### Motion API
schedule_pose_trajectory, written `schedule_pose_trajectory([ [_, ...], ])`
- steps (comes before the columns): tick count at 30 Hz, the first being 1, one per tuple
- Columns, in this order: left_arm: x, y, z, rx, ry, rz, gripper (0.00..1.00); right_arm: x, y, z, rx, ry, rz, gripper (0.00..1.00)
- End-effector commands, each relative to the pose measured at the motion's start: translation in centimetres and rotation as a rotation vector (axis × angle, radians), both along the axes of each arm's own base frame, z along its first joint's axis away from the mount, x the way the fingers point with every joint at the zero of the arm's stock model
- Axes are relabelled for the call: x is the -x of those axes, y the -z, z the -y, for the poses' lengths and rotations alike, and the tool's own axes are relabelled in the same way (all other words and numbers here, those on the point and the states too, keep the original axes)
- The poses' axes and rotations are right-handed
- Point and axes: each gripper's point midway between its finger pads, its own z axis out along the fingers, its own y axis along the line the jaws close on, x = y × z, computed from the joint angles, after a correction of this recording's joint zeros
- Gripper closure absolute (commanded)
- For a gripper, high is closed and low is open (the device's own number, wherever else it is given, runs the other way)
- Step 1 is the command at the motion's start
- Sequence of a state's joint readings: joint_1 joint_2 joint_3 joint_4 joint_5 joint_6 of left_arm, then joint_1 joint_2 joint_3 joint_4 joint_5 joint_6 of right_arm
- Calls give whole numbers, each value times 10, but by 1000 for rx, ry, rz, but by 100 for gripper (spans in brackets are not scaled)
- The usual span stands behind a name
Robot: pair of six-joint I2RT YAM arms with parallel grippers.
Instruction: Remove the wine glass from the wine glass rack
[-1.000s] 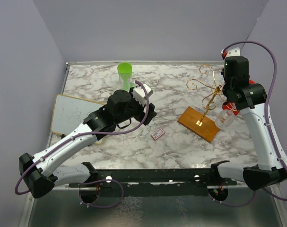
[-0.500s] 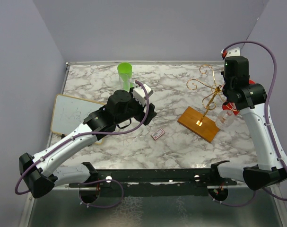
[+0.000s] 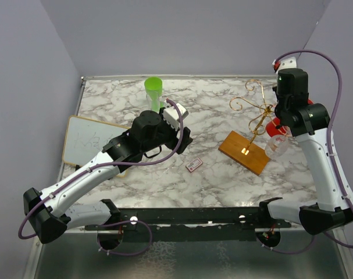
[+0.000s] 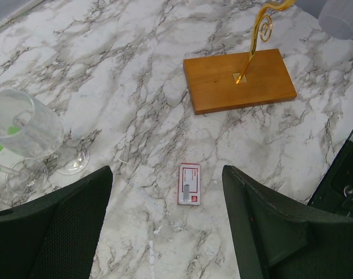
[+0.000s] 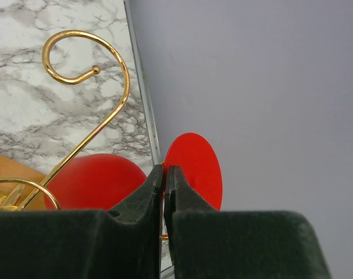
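Note:
The wine glass rack [image 3: 255, 119] is gold wire with curled arms on a brown wooden base [image 3: 245, 152], at the right of the table. It also shows in the left wrist view [image 4: 240, 81], and one curl shows in the right wrist view [image 5: 86, 55]. A red wine glass [image 3: 273, 128] lies sideways at the rack's right arm. My right gripper [image 5: 164, 171] is shut on its stem, between the red bowl [image 5: 89, 180] and the red foot [image 5: 196, 165]. My left gripper [image 4: 166, 174] is open and empty above the table's middle, left of the rack.
A clear glass [image 3: 278, 145] shows just below the right wrist. Two clear glasses [image 4: 25, 125] are at the left gripper's left. A small card [image 4: 189, 184] lies between the left fingers. A green cup [image 3: 153, 90] stands at the back; a whiteboard [image 3: 89, 139] lies left.
The right wrist has shifted slightly, and more of the red glass now shows beside it. The left arm has not moved.

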State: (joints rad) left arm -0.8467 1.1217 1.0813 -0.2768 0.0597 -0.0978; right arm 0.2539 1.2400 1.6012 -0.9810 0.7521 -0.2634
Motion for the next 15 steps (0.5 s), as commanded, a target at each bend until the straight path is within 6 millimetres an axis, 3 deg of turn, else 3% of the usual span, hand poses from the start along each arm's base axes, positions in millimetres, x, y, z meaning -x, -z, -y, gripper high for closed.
schedule_pose_trajectory([
  [1, -1, 0, 1, 2, -5, 16, 22, 3, -19, 4, 10, 11, 62, 99],
  [15, -1, 1, 2, 0, -2, 13, 22, 12, -34, 13, 67, 32, 87, 99],
])
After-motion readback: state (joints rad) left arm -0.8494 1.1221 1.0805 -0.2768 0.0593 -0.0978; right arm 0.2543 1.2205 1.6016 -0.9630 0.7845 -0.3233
